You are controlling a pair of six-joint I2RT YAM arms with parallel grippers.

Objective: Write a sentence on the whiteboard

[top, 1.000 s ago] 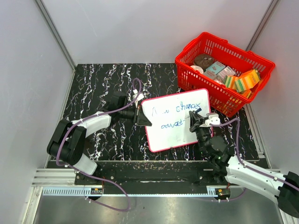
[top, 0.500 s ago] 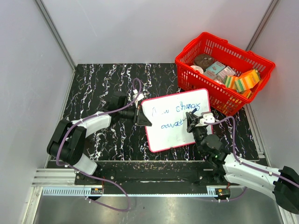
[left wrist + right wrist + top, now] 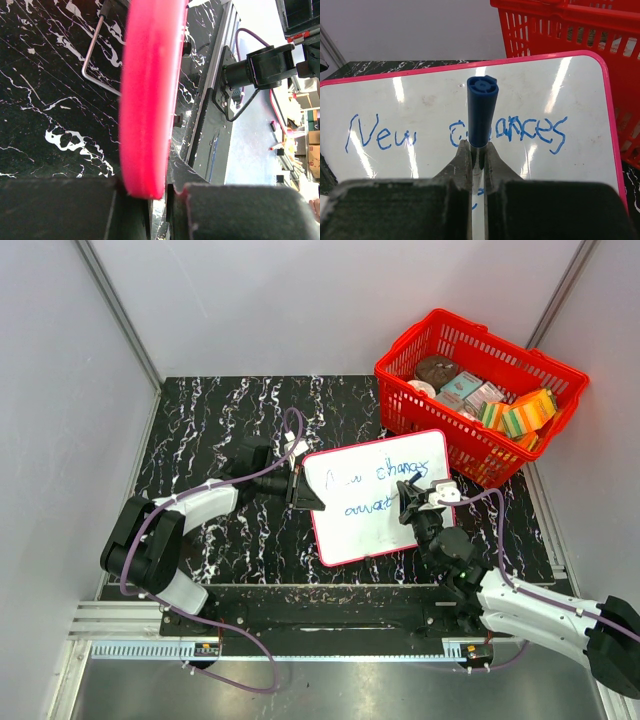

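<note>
Several small packets (image 3: 520, 417) inside red basket (image 3: 405, 405), just beside whiteboard (image 3: 365, 535).

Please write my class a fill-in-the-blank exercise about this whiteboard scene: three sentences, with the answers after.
The left gripper clamps the whiteboard by its rim, while the right gripper holds a ____ marker in its jaws.
The sentence begins with the word ____.
The basket beside the whiteboard is coloured ____.
Answers: blue; New; red.
</note>
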